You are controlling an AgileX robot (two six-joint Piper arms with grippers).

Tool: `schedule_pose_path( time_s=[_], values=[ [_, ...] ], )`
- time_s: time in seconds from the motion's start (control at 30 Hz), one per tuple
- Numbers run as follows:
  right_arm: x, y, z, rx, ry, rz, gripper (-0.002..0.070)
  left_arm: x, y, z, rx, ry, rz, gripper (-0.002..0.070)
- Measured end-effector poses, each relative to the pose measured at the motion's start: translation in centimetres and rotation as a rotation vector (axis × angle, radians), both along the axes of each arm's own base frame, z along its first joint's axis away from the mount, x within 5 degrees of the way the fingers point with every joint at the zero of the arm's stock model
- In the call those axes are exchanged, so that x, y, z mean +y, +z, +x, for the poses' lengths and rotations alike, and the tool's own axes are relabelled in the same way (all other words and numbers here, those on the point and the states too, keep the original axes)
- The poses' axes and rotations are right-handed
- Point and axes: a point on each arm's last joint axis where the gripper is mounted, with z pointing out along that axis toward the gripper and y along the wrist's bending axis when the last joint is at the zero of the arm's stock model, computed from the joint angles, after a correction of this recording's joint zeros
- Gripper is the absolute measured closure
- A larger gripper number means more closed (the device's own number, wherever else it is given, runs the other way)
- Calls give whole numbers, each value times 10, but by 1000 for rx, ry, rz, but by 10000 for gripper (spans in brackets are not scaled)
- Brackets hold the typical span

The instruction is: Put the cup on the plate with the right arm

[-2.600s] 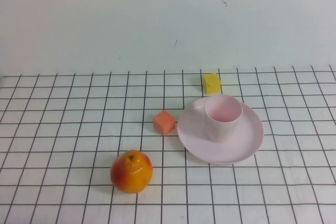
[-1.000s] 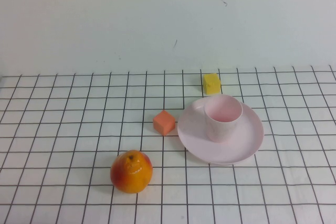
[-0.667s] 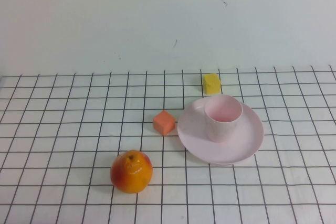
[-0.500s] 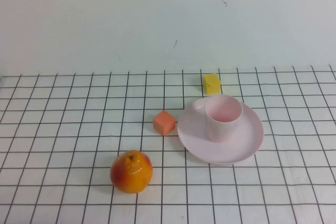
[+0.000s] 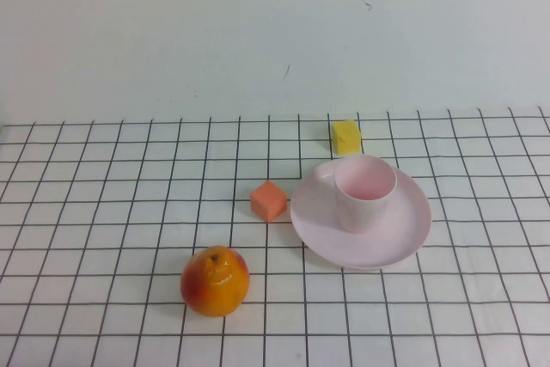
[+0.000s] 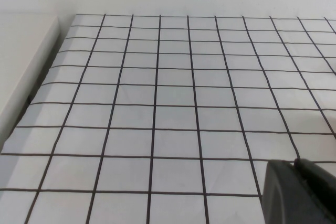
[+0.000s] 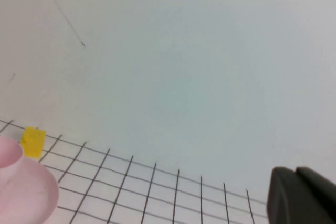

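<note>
The pale pink cup (image 5: 364,192) stands upright on the wide pale pink plate (image 5: 404,231) right of the table's middle in the high view. Neither arm shows in the high view. In the right wrist view the plate's edge (image 7: 31,195) and a bit of the cup (image 7: 8,153) show at one side, far from my right gripper (image 7: 295,170), whose fingers are pressed together with nothing between them. My left gripper (image 6: 295,162) is shut and empty over bare gridded cloth.
An orange-red fruit (image 5: 215,280) sits front left of the plate. An orange cube (image 5: 268,200) lies just left of the plate. A yellow block (image 5: 346,136) sits behind it, also in the right wrist view (image 7: 33,141). A white wall backs the gridded table.
</note>
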Motion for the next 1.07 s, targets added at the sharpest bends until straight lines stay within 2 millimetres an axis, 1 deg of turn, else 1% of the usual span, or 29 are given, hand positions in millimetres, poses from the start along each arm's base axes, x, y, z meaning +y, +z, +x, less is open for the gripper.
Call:
schedule_pose_path(
  time_s=[0.07, 0.17, 0.27, 0.37, 0.5, 0.6, 0.67, 0.8, 1.07],
  values=[
    [-4, -23, -7, 7, -52, 52, 678, 0, 0, 0, 0, 0, 0, 678],
    [-7, -50, -13, 11, -123, 130, 678, 0, 0, 0, 0, 0, 0, 678],
    [-10, -72, -16, 16, -189, 195, 678, 0, 0, 0, 0, 0, 0, 678],
    [-13, -89, -15, 35, -247, 224, 678, 0, 0, 0, 0, 0, 0, 678],
    [-15, -100, -17, 132, -277, 200, 678, 0, 0, 0, 0, 0, 0, 678],
    [-15, -112, -19, 254, -293, 194, 678, 0, 0, 0, 0, 0, 0, 678],
    [-15, -115, -21, 295, -296, 163, 678, 0, 0, 0, 0, 0, 0, 678],
    [-15, -115, -20, 301, -278, 117, 678, 0, 0, 0, 0, 0, 0, 678],
    [-11, -115, -20, 309, -199, 88, 678, 0, 0, 0, 0, 0, 0, 678]
  ],
)
